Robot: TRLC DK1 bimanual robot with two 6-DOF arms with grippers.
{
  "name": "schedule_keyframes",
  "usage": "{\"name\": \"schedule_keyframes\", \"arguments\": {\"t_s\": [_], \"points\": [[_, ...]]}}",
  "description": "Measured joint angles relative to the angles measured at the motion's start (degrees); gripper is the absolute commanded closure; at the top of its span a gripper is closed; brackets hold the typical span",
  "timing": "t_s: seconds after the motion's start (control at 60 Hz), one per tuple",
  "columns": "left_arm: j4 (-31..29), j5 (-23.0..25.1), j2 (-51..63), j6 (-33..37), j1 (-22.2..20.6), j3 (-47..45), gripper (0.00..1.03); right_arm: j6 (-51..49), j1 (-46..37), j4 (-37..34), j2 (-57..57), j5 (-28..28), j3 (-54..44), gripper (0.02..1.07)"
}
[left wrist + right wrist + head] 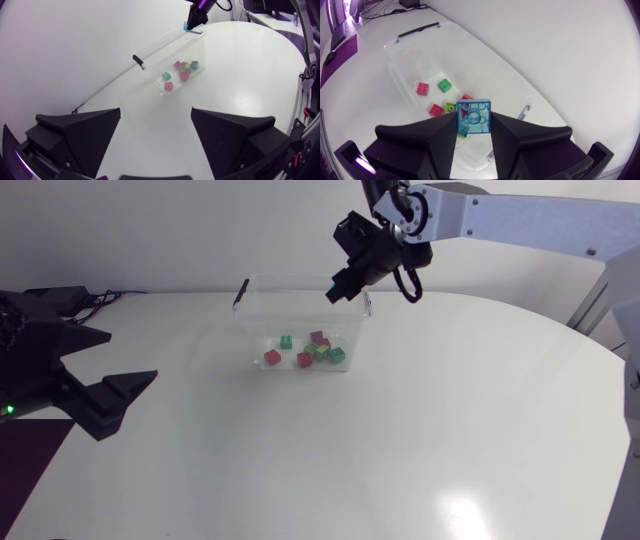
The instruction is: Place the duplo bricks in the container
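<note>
Gripping blue brick [474, 117], right tool [336, 290] over container [256, 320] of bricks [305, 359]

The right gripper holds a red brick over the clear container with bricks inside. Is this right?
No. The brick in the right gripper is blue, not red; the right wrist view shows it. It is over the clear container with bricks inside.

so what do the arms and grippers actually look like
The right arm has silver-grey links, a black joint and a black cable looping by its wrist. The right gripper and left gripper are matte black with two broad wedge-shaped fingers. A green light glows on the left arm.
</note>
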Motion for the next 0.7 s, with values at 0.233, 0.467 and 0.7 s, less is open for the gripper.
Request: {"name": "schedule_keyframes", "arguments": {"t_s": [0.233, 0.467, 0.7], "points": [[-0.15, -1.38, -4.17, -1.81, 0.0, -3.63, 0.05, 2.6, 0.02, 2.58, 3.02, 3.15, 1.86, 0.06], [-0.13, -2.19, -8.87, -2.89, 2.56, -5.33, 0.05, 4.13, 0.02, 11.67, -5.2, 7.45, -9.09, 0.06], [0.07, -2.21, -12.94, -3.58, 4.66, -7.41, 0.05, 5.64, -1.05, 20.63, -20.87, 13.09, -26.27, 0.06]]}}
